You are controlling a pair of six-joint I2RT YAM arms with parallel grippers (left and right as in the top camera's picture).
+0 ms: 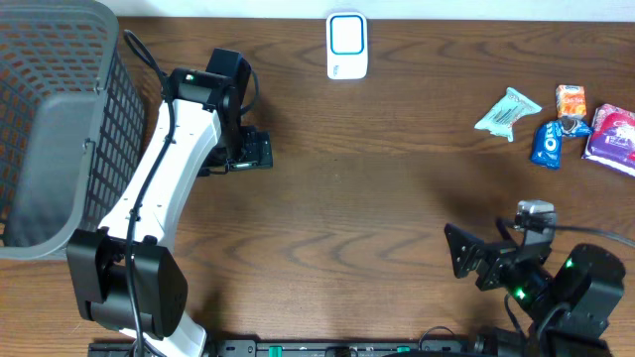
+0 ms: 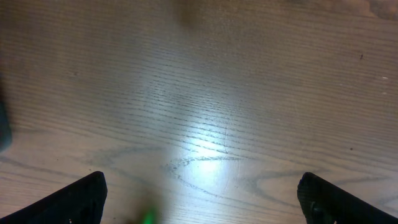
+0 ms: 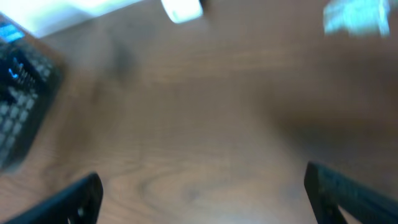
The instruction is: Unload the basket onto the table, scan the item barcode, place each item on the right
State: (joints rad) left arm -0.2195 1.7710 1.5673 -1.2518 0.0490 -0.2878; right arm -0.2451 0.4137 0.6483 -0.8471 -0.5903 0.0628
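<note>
Overhead: snack packets (image 1: 548,145) lie well apart from the right tool (image 1: 458,254); it and the left tool (image 1: 264,151) stand spread

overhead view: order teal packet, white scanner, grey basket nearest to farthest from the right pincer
From the right pincer:
1. teal packet, upper right of the table
2. white scanner, top centre
3. grey basket, far left

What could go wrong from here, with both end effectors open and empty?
The Oreo pack, orange packet and purple packet lie bunched together, so the wide-open right end effector may catch two at once. The right wrist view is blurred, so lining up by it is unreliable. No barcode shows from overhead, so a pack may reach the scanner facing wrong.
</note>
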